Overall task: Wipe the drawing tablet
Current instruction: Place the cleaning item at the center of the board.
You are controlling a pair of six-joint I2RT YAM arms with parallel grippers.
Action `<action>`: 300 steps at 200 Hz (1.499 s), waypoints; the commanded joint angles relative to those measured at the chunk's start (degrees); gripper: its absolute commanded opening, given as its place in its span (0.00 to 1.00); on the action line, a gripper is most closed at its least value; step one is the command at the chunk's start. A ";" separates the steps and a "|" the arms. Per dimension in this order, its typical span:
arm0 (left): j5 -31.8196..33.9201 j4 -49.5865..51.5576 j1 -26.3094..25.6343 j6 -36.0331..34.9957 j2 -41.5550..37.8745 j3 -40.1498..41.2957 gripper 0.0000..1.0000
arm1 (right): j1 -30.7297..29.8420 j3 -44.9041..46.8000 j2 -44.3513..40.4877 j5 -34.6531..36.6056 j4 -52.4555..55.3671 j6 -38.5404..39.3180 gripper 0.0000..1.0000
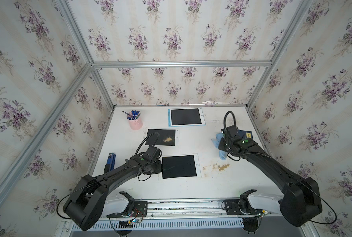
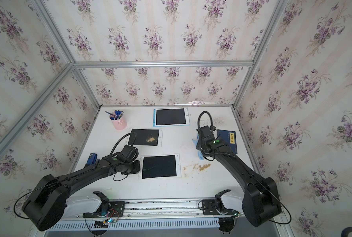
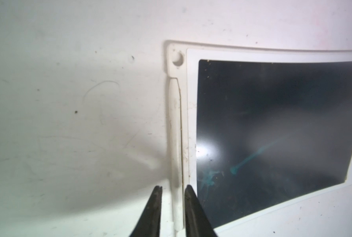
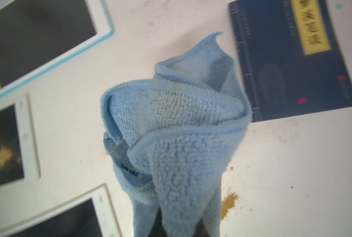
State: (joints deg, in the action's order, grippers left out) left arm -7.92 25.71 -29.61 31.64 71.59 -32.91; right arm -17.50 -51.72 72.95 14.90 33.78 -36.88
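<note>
Tablet lengthwise across table

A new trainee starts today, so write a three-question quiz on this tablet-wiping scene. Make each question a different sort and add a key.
1. True or false: the right hand grips the blue cloth.
2. The frame of the powder-soiled tablet is: A white; B red; C green.
3. Fill in: the pens stand in a ___ cup.
Key: 1 true; 2 A; 3 pink.
</note>
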 commanded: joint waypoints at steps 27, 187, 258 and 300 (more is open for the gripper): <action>-4.02 1.53 0.84 -2.87 -4.18 -3.07 0.56 | 14.50 -5.36 11.01 2.15 -10.22 -2.27 0.00; -22.84 -7.77 11.33 -3.11 -1.15 -1.72 0.64 | 2.99 -11.50 13.92 -15.84 -12.81 14.17 0.88; -27.06 -6.84 13.70 -2.22 -0.44 1.96 0.64 | -11.86 8.46 13.42 -34.01 -23.28 9.73 0.69; -23.93 -2.59 13.86 -2.90 -0.62 2.23 0.64 | -12.01 14.11 13.00 -39.97 -26.45 10.25 0.65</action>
State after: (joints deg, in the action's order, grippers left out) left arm -33.65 20.32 -15.92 29.69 70.76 -30.83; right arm -29.26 -39.53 86.06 -18.90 11.68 -26.28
